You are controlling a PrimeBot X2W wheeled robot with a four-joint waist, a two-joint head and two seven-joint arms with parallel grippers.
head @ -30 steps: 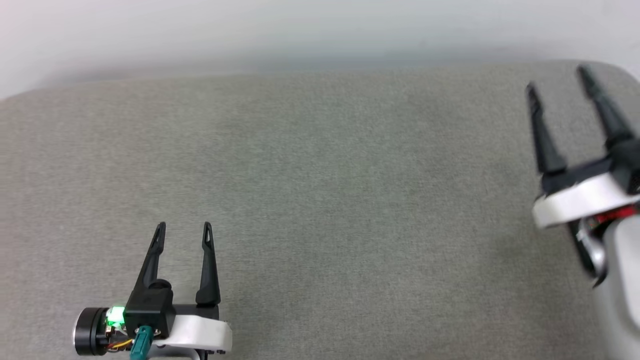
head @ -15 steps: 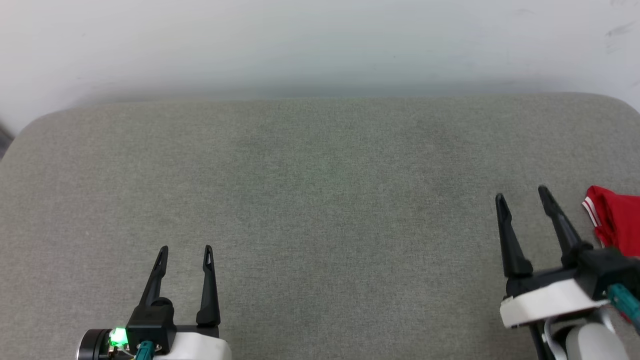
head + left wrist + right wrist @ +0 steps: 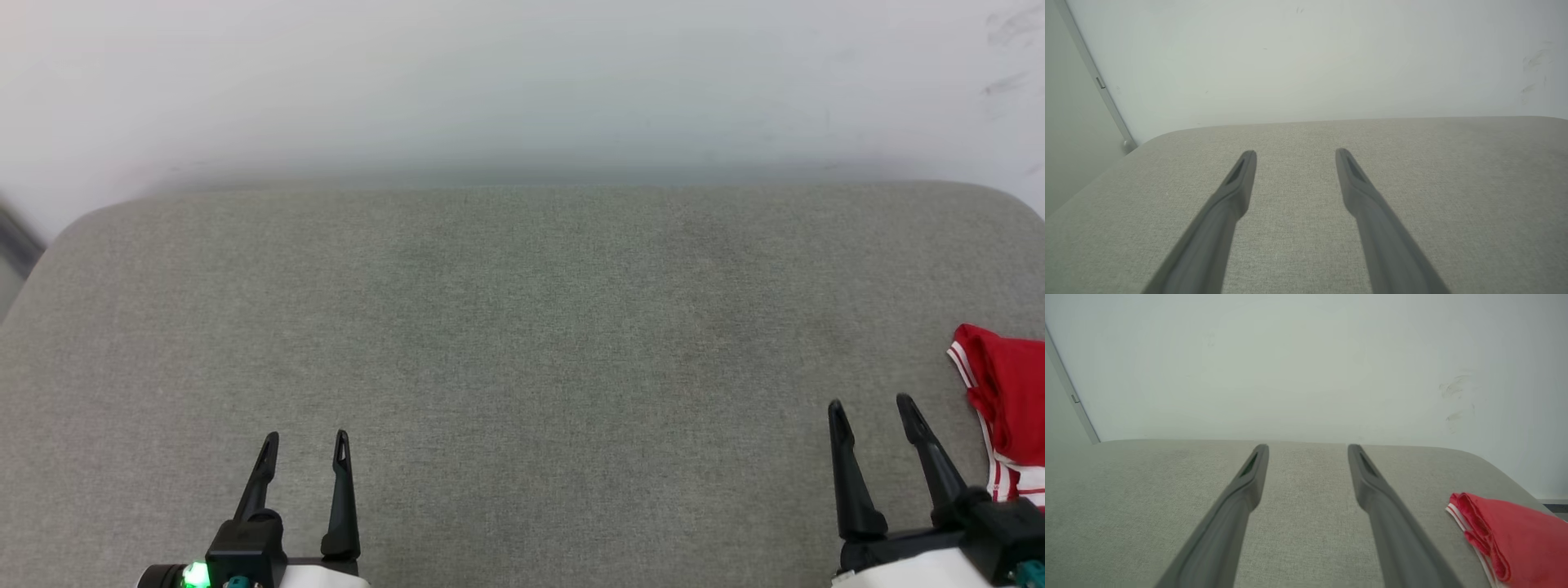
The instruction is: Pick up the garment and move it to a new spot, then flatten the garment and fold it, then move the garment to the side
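Judging by the red shirt (image 3: pixel 1011 384) lying apparently folded at the right edge of the grey pad (image 3: pixel 522 327), just beside your right gripper (image 3: pixel 869 403), which like your left gripper (image 3: pixel 306 436) stands spread and empty, you appear finished, with nothing evidently left.

The grey padded surface (image 3: pixel 522 327) bears the red garment (image 3: pixel 1008 384) at its right edge.
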